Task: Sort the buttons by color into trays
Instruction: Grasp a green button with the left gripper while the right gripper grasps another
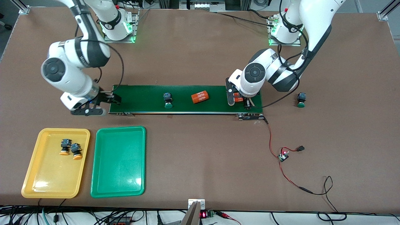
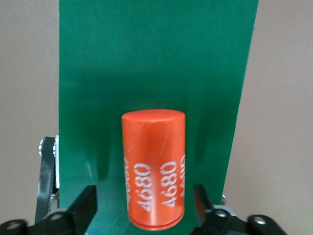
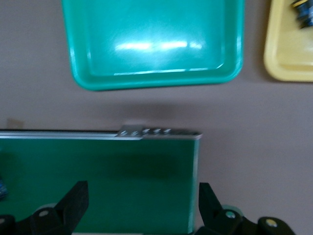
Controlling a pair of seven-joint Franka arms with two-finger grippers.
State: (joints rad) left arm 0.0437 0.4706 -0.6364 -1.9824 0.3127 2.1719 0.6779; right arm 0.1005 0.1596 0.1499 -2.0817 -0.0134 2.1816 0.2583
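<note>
Left gripper (image 2: 142,215) sits low over the conveyor belt (image 1: 140,97) at the left arm's end, fingers spread either side of an orange cylinder (image 2: 154,171) marked "4680", clear of it. A second cylinder (image 1: 200,97), same marking, lies mid-belt. Right gripper (image 3: 139,208) hangs wide open and empty over the belt's other end. Two orange-capped buttons (image 1: 70,148) lie in the yellow tray (image 1: 34,178); green tray (image 1: 118,162) beside it. One green-capped button (image 1: 168,100) on the belt, another (image 1: 301,100) on the table.
</note>
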